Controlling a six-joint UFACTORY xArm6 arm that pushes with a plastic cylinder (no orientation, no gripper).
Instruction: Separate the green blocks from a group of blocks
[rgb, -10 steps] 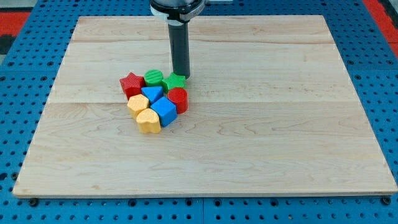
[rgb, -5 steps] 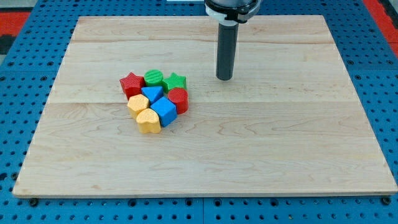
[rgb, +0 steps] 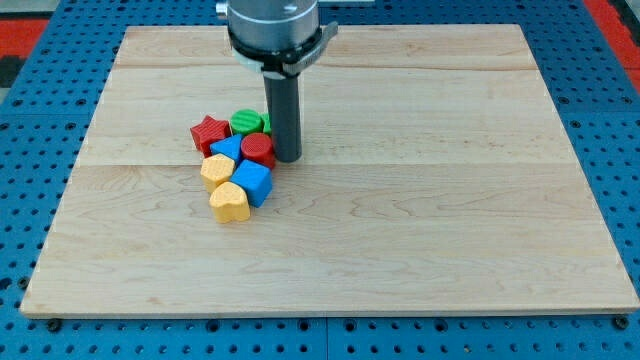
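Note:
My tip (rgb: 287, 158) stands at the right side of the block cluster, touching the red cylinder (rgb: 258, 150). A green round block (rgb: 246, 122) sits at the cluster's top, just left of the rod. The green star barely shows; the rod covers most of it. A red star (rgb: 210, 131) is at the top left. A blue triangle (rgb: 226, 148), a yellow hexagon (rgb: 217, 168), a blue cube (rgb: 253, 183) and a yellow heart (rgb: 229, 202) fill the lower part. All visible blocks touch their neighbours.
The wooden board (rgb: 450, 200) lies on a blue pegboard (rgb: 40, 200). The cluster sits left of the board's middle. The arm's round head (rgb: 272, 28) hangs over the board's top edge.
My tip swung out to the right, then came back left into the cluster's right side. The red cylinder, blue cube and yellow heart shifted left. The green star went mostly out of sight.

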